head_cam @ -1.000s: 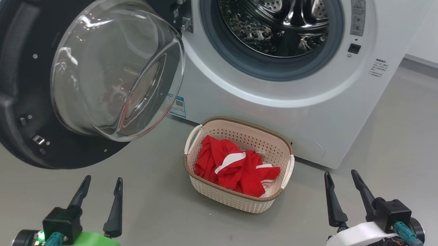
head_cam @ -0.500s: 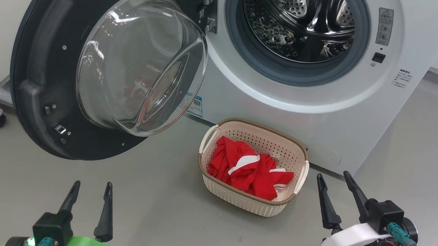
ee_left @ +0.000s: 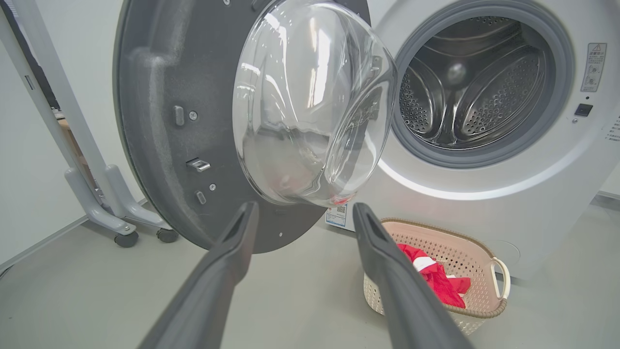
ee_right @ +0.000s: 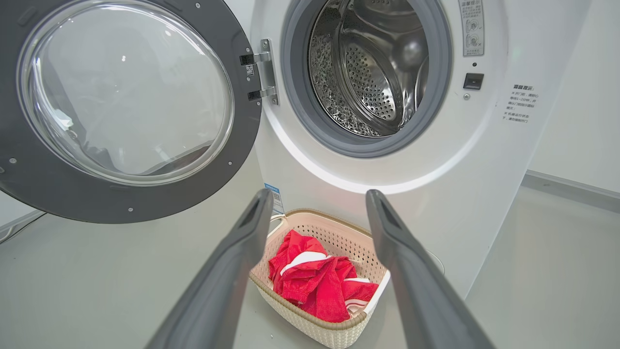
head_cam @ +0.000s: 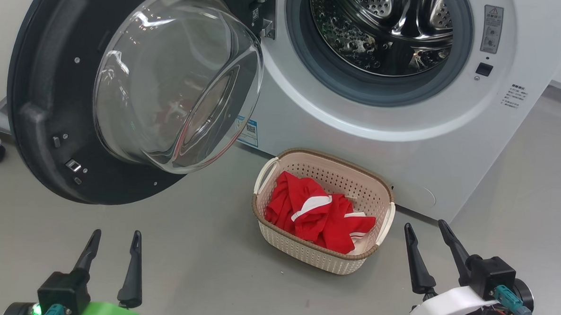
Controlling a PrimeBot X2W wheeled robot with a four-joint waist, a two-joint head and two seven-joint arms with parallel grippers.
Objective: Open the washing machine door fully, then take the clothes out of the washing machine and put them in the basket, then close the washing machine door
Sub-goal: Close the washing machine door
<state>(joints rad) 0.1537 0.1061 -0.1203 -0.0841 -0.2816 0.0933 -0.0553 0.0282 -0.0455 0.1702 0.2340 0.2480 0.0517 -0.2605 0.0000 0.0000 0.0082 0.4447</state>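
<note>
The white washing machine fills the top of the head view, its steel drum bare inside. Its door, black-rimmed with a bulging glass bowl, is swung wide open to the left. On the floor in front stands the cream basket, holding the red clothes with white stripes. My left gripper is open at the lower left, below the door. At the lower right, beside the basket, my right gripper is open and empty. The basket and clothes also show between the right gripper's fingers.
A grey wheeled stand is left of the door, by the wall. Open grey floor lies between my grippers and the basket. A pale wall runs to the right of the machine.
The whole head view has shifted, so the camera moved; machine, door and basket now sit further right in it. Both grippers stay open and low, and the clothes lie unchanged in the basket.
</note>
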